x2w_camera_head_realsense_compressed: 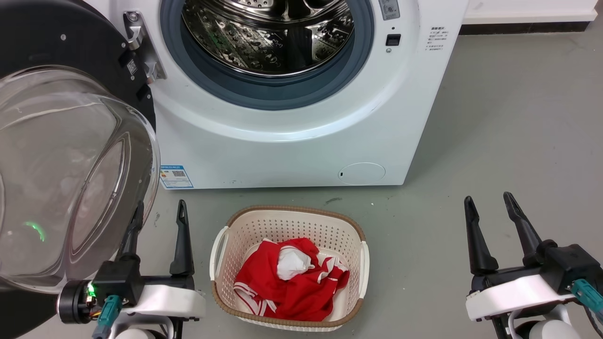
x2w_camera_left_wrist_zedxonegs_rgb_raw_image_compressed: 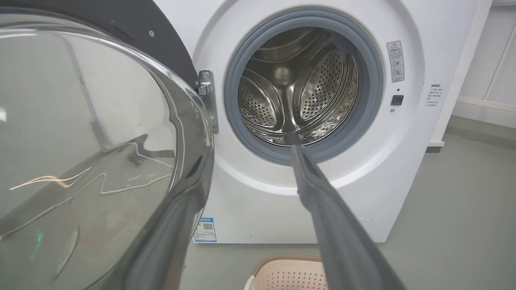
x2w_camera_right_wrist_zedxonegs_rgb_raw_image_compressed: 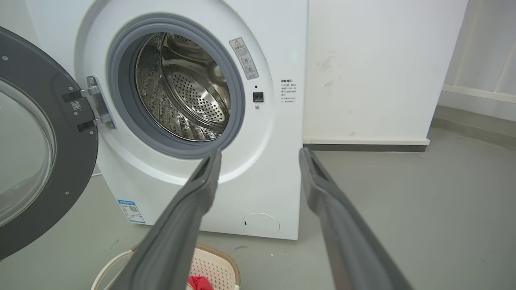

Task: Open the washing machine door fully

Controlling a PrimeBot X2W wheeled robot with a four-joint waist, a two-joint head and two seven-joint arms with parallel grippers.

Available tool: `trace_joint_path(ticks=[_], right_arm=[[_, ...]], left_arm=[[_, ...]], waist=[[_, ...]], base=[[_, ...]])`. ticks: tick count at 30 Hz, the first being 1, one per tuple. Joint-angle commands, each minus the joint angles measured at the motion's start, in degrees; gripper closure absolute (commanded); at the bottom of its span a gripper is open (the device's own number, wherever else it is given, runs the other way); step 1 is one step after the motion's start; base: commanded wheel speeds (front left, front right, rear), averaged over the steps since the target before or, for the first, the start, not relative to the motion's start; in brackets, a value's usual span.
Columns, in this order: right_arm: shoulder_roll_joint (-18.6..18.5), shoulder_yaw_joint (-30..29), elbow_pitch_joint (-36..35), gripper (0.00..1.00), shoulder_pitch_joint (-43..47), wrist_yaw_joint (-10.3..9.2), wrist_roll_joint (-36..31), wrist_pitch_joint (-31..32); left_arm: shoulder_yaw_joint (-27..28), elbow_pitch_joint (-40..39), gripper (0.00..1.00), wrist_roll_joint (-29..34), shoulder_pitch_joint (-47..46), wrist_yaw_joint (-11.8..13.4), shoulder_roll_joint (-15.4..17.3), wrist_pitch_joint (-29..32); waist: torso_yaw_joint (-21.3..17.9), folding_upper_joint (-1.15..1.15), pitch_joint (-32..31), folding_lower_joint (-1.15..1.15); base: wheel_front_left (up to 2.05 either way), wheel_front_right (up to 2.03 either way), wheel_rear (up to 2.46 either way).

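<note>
Washing machine door [x2w_camera_head_realsense_compressed: 47, 37], probably heavy and stiff on its hinge, hangs wide open just left of the spread, empty left gripper [x2w_camera_head_realsense_compressed: 160, 207], its slippery glass bowl [x2w_camera_head_realsense_compressed: 70, 179] close beside, so the black rim looks the safer place to push, while the right gripper [x2w_camera_head_realsense_compressed: 487, 198], likewise spread and empty, is well apart.
</note>
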Motion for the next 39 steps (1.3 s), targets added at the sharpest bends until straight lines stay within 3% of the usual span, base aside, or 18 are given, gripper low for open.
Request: trace_joint_path(ticks=[1,3,4,39], right_arm=[[0.09,0.06,-0.05,0.0,0.37,-0.04,0.47,-0.23],[0.09,0.03,-0.08,0.0,0.47,-0.04,0.53,-0.28],[0.0,0.02,0.17,1.0,0.07,0.0,0.21,0.0],[-1.73,-0.19,4.83,1.0,-1.53,-0.01,36.03,5.58]], left_arm=[[0.21,-0.77,0.0,-0.47,0.51,-0.83,-0.13,0.15],[0.45,-0.49,0.0,0.3,0.79,-0.7,0.03,0.15],[0.11,-0.24,1.0,0.18,0.17,-0.83,-0.08,-0.02],[2.47,4.65,1.0,-34.39,-1.57,-3.61,-0.51,8.57]], waist=[[-0.02,0.0,0.01,0.0],[0.04,0.0,-0.01,0.0],[0.03,0.0,-0.01,0.0],[0.36,0.0,-1.29,0.0]], base=[[0.0,0.0,0.0],[0.0,0.0,0.0],[0.0,0.0,0.0],[0.0,0.0,0.0]])
